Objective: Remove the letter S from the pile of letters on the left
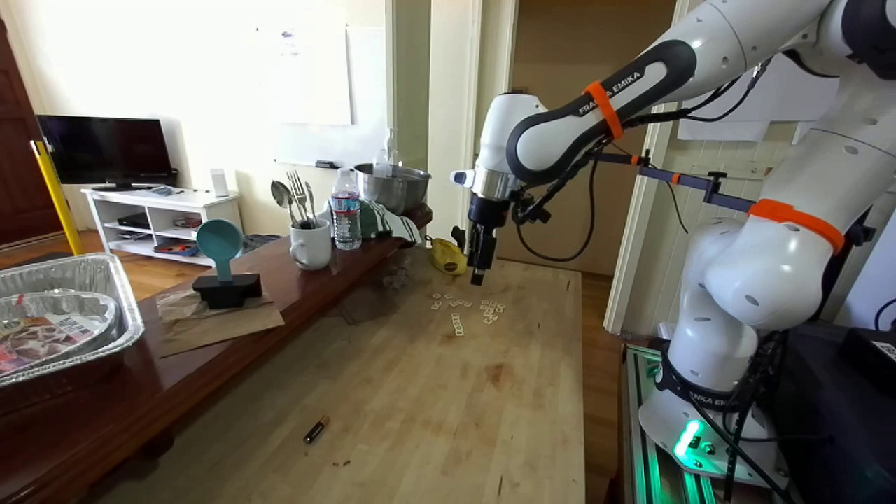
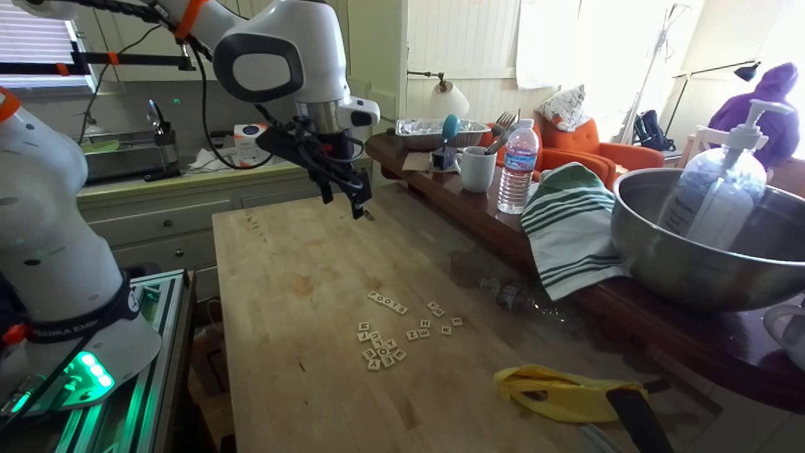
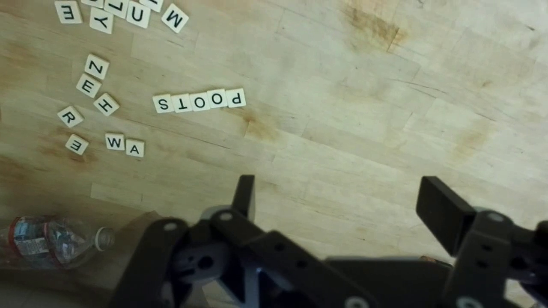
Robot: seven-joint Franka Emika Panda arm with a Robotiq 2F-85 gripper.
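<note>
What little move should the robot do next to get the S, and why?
I'd probably shift the open pincer toward the S tile. In the wrist view, the S lies at the end of a row of tiles, toward the picture's upper left, not between the fingers. The pincer holds nothing, so it seems free to line up.

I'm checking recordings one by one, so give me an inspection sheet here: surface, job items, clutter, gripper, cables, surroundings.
Surface: wooden table with brown stains.
Job items: pile of letters, cut off at the wrist view's top edge; S tile ends a separate five-tile row.
Clutter: seven loose tiles, battery, clear bottle on its side, yellow item.
Gripper: open, nothing held, above the table.
Cables: black cable looping beside the arm; no snag seen.
Surroundings: dark ledge bearing mug, steel bowl and upright bottle; person in purple in background.
</note>
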